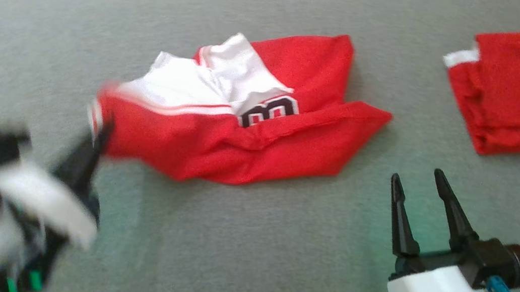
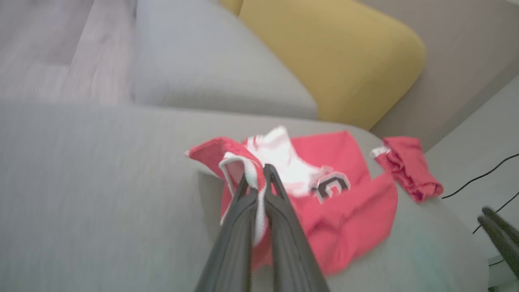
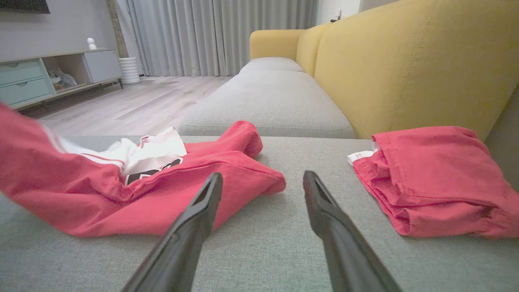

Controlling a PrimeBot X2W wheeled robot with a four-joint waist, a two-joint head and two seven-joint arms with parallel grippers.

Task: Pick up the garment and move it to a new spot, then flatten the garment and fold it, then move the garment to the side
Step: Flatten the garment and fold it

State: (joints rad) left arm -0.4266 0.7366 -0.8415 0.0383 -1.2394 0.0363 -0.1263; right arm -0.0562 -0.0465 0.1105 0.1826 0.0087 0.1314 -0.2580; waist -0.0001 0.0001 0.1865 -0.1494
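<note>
My left gripper [image 2: 257, 178] clamps an edge of the red-and-white jersey [image 1: 239, 148], crumpled on the grey sofa seat [image 1: 246, 246]; my right gripper [image 1: 417, 177] gapes empty — pickup begun; flattening, folding, setting aside remain.

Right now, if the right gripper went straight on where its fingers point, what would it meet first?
Most likely the near corner of the red-and-white garment, lying ahead of the open right gripper; height above the cushion is unclear.

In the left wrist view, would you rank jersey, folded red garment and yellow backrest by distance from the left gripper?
1. jersey, pinched in the left gripper.
2. folded red garment, off to the right.
3. yellow backrest, beyond, at top.
</note>
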